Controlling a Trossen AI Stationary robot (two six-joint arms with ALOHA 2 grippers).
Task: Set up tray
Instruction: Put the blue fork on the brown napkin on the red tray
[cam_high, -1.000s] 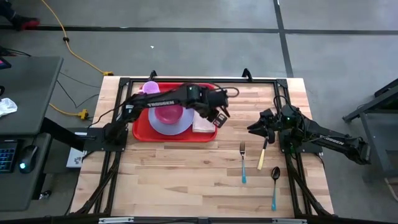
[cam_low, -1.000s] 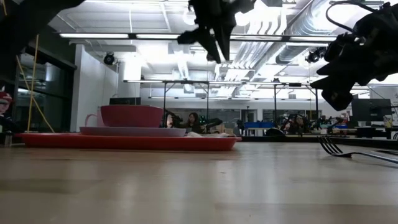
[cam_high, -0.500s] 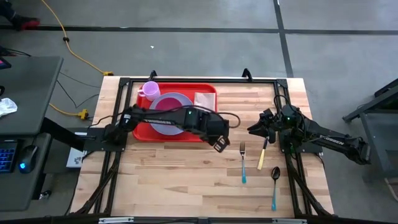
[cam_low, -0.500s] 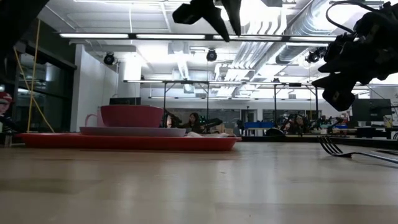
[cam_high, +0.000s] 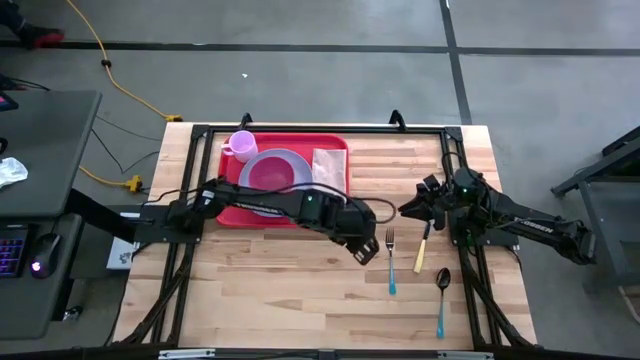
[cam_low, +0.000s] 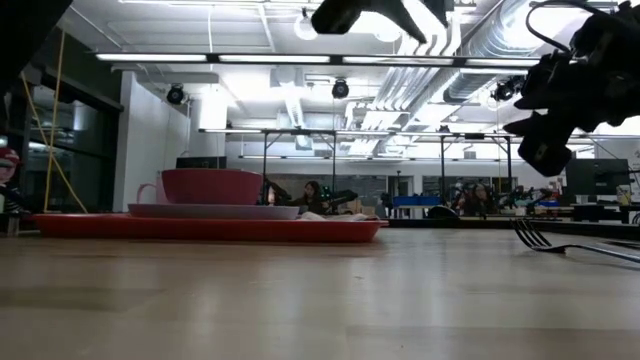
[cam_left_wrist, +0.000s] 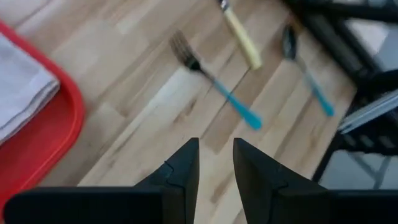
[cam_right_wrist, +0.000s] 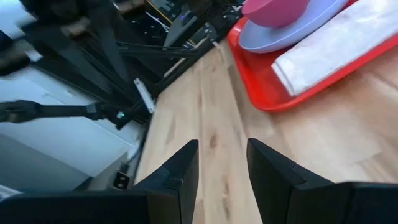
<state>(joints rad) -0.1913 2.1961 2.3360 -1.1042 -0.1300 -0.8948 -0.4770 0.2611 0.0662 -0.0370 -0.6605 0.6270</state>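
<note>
1. Three utensils outstanding on bare wood, well apart from the tray (cam_high: 284, 178): fork (cam_high: 390, 262) with blue handle, knife (cam_high: 423, 246) with cream handle, spoon (cam_high: 441, 297) with blue handle.
2. Tray: red, toward the far side of the table (cam_high: 300, 290), left of centre; already carries lavender plate (cam_high: 285, 160) with pink bowl (cam_high: 265, 174), pink cup (cam_high: 241, 144) at its far left corner, folded napkin (cam_high: 329, 165) at its right end.
3. Left gripper (cam_high: 364, 246): off the tray's near right corner, just left of the fork; fingers (cam_left_wrist: 184, 171) parted by a narrow gap, nothing between them.
4. Right gripper (cam_high: 411, 205): parked near the knife's far end, raised off the table; fingers (cam_right_wrist: 180, 171) slightly spread, empty.
5. Step in hand, as judged: cutlery stage, fork apparently first.
6. Next move, as judged: centre left gripper over fork handle, align fingers across it, lower, pinch, carry to tray beside napkin.
</note>
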